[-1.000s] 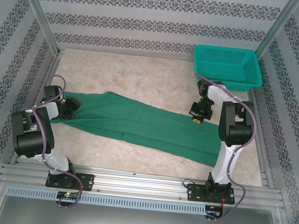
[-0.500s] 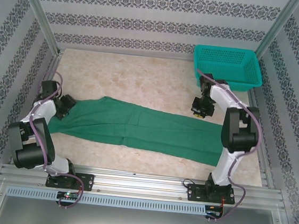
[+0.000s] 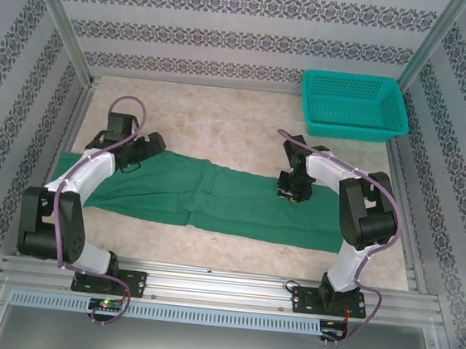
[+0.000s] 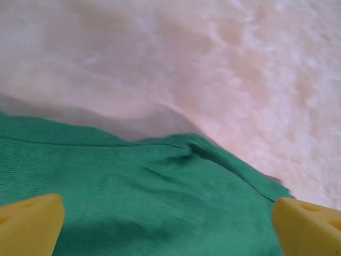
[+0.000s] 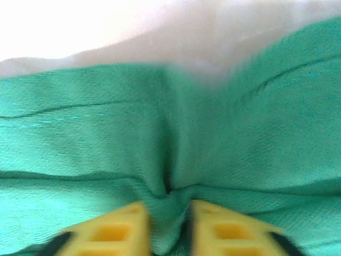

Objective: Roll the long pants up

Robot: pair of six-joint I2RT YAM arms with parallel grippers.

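Much open table (image 3: 222, 115) lies beyond the long pants' (image 3: 214, 196) far edge.

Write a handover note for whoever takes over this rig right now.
Left gripper: jaws open, holding nothing, over the pants near their left end.
Right gripper: jaws shut on a pinch of the pants toward the right end.
Pants lie spread lengthwise across the table, unrolled; basket sits at the far right corner.
Done: no roll yet. Left: the whole roll.
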